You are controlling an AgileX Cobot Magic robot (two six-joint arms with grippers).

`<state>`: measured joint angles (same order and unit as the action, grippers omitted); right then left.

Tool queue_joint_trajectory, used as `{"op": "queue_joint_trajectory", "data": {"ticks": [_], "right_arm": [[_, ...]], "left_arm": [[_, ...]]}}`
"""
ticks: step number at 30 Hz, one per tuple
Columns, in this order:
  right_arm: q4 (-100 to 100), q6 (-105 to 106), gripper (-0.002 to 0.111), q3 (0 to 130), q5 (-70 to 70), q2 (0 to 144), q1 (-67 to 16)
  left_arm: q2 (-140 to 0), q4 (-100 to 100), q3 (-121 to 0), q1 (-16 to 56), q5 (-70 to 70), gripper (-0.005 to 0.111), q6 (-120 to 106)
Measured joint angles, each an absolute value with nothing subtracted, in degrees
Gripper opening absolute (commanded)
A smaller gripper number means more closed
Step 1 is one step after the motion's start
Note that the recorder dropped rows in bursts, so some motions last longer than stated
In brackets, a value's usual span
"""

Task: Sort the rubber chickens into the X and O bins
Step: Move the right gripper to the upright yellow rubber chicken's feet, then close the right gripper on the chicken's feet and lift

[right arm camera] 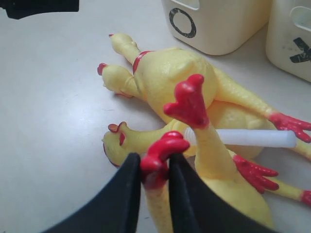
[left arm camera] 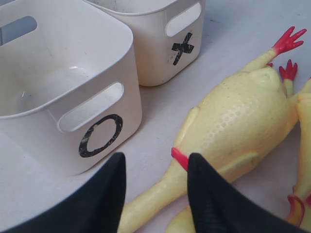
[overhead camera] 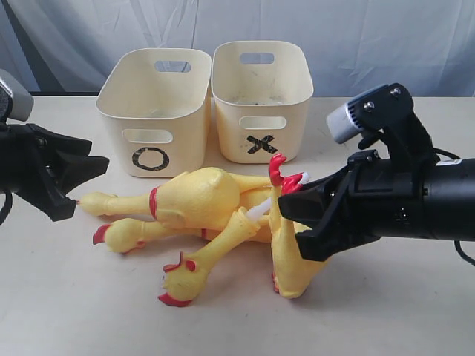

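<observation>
Two right fingers: the black fingers (right arm camera: pixel 116 199) of the right gripper (right arm camera: pixel 154 167) are pinched almost together on one red foot of a long-necked yellow rubber chicken (overhead camera: pixel 288 267).
Held chicken: legs up, body reaching down to the tabletop (overhead camera: pixel 74 311), at the right end of the heap formed by the other three chickens (overhead camera: pixel 215 248). Its second red foot stands free just past the fingertips.
Left fingers: the black left gripper (left arm camera: pixel 156 158) is partly open with nothing between its fingers. It is near the table's left edge, just beside the head end of the topmost chicken (overhead camera: pixel 200 194); contact cannot be told.
Heap: the other three chickens lie crossed at the table's middle, necks toward the left and near edges. A white plastic tube (right arm camera: pixel 243 138) lies across them beside the held chicken's raised leg.
Bins: two cream plastic tubs with slot handles stand side by side toward the far edge, just beyond the heap. The O bin (overhead camera: pixel 182 141) is on the left, the X bin (overhead camera: pixel 293 126) on the right.
Surface: pale cream, matt.
Room: a grey-white cloth backdrop (overhead camera: pixel 371 37) hangs behind the far edge.
Open room: bare tabletop shows on the heap's near side and left of the O bin.
</observation>
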<state>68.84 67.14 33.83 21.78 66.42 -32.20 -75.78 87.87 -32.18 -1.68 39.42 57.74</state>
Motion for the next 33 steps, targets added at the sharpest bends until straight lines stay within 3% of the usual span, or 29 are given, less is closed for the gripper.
{"op": "queue_joint_trajectory", "data": {"ticks": [33], "right_arm": [[63.74, 64.14, -0.001, 33.83, 27.71, 56.07, -32.20]], "left_arm": [[-75.78, 87.87, -32.18, -1.68, 39.42, 0.040, 57.74]]}}
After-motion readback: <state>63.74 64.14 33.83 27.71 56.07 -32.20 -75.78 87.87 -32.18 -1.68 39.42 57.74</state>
